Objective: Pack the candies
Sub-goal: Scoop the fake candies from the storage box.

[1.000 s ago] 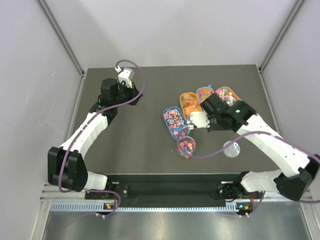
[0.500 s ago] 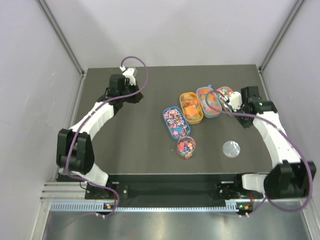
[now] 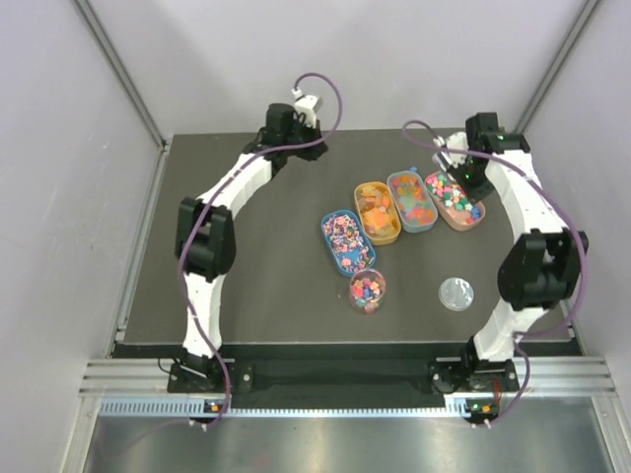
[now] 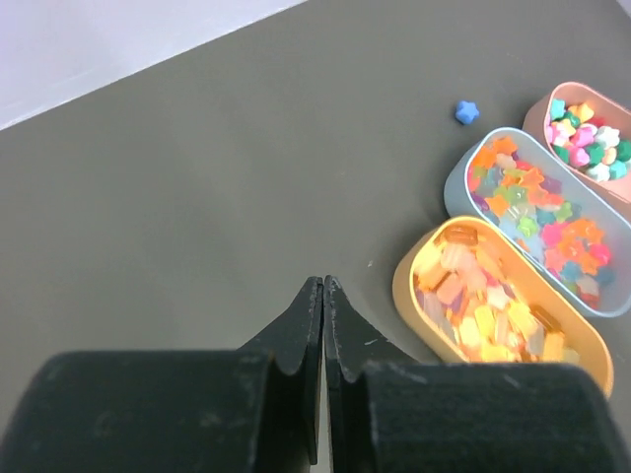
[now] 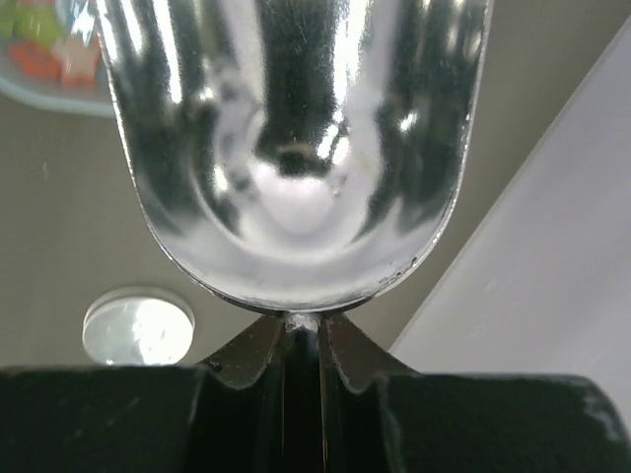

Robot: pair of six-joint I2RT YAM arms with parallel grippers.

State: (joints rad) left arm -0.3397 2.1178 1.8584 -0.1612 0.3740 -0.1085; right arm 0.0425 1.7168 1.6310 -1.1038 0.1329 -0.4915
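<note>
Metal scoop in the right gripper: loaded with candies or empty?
Empty. In the right wrist view the metal scoop shows only bare, shiny metal in its bowl, nothing lying in it. The right gripper is shut on its handle.

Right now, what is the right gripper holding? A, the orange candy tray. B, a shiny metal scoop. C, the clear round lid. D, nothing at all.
B: in the right wrist view the right gripper is shut on the base of the metal scoop, whose empty bowl fills the frame, while the clear lid lies loose, away from the jaws.
</note>
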